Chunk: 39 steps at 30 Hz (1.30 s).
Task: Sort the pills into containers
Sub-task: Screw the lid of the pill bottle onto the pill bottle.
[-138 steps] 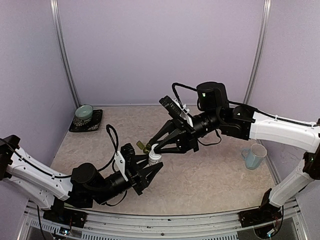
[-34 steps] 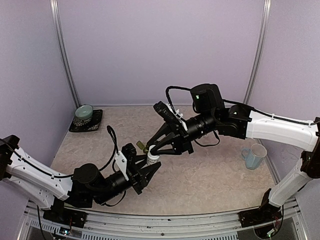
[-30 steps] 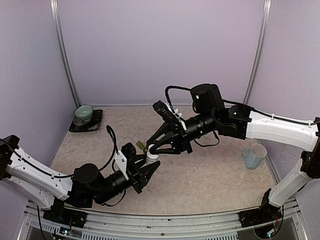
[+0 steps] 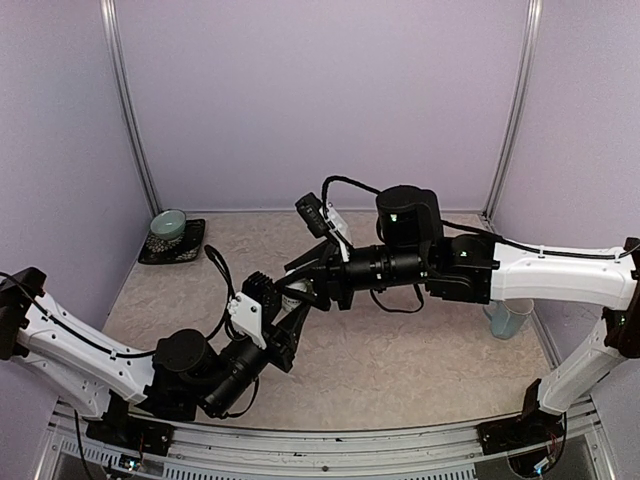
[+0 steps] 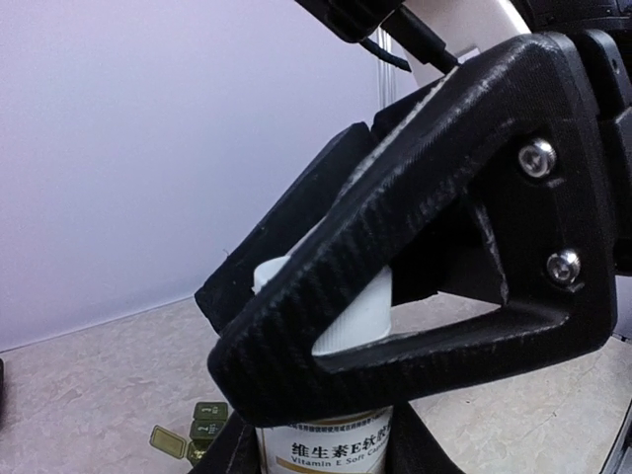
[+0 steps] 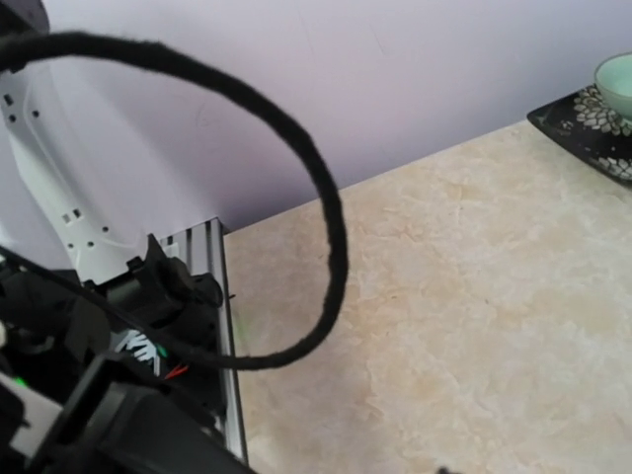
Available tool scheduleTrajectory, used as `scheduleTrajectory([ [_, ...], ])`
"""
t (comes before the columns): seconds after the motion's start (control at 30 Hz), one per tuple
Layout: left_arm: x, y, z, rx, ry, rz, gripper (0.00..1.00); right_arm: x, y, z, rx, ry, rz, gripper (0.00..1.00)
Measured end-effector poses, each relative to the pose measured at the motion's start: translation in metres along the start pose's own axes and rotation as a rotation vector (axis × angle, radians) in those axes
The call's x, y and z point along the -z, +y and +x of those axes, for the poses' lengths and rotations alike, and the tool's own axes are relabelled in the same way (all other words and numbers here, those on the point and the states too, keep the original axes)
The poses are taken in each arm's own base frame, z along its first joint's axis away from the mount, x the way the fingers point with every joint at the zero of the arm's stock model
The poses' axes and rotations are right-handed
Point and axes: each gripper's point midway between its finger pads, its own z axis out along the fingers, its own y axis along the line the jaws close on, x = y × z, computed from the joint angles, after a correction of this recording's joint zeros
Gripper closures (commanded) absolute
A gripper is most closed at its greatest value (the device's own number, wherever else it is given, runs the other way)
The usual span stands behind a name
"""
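The left gripper comes in from 7 o'clock of the table. Its fingers are narrow on a white vitamin bottle, whose label sits between them at the bottom edge of the left wrist view. The right gripper reaches in from 3 o'clock and meets the bottle's top just left of the table's centre. Its black fingers lie on either side of the white cap, one in front and one behind. I cannot tell whether they press the cap or stand just off it.

The containers lie on the table at 8 o'clock from the bottle in the left wrist view, with one lid folded out to the left (from above the grippers hide them).

A bowl sits on a dark mat at 10 o'clock of the table. A mug stands at 3 o'clock, partly behind the right arm. A black cable loops across the right wrist view.
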Motion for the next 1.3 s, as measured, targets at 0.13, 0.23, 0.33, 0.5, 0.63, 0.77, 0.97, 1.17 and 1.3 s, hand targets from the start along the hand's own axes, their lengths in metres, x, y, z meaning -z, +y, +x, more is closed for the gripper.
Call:
scheduleTrajectory([
  [0.13,0.0,-0.001,-0.003,0.007,-0.009,0.004,0.64,0.001,0.0,-0.001,-0.004,-0.005,0.001,0.4],
  [0.23,0.001,-0.002,-0.006,0.02,-0.019,0.011,0.64,0.004,0.001,-0.002,-0.001,-0.007,-0.007,0.32],
  [0.33,0.002,-0.002,-0.009,0.036,-0.032,0.014,0.64,0.012,0.004,-0.006,0.009,-0.016,-0.031,0.22],
  [0.5,0.003,0.0,-0.013,0.053,-0.047,0.016,0.64,0.031,0.011,-0.012,0.032,-0.041,-0.101,0.0],
  [0.63,0.005,0.001,-0.013,0.055,-0.049,0.025,0.64,0.042,0.015,-0.011,0.055,-0.048,-0.17,0.0],
  [0.77,0.007,0.0,-0.013,0.058,-0.054,0.044,0.64,0.049,0.021,-0.009,0.101,-0.047,-0.247,0.0],
  [0.97,0.009,-0.009,-0.017,0.069,-0.069,0.103,0.64,0.049,0.031,-0.004,0.202,-0.045,-0.329,0.0],
  [1.17,0.01,-0.019,-0.019,0.08,-0.08,0.162,0.64,0.035,0.033,0.012,0.245,-0.016,-0.417,0.0],
  [1.3,0.011,-0.023,-0.02,0.094,-0.084,0.191,0.64,0.034,0.039,0.013,0.277,-0.028,-0.468,0.0],
])
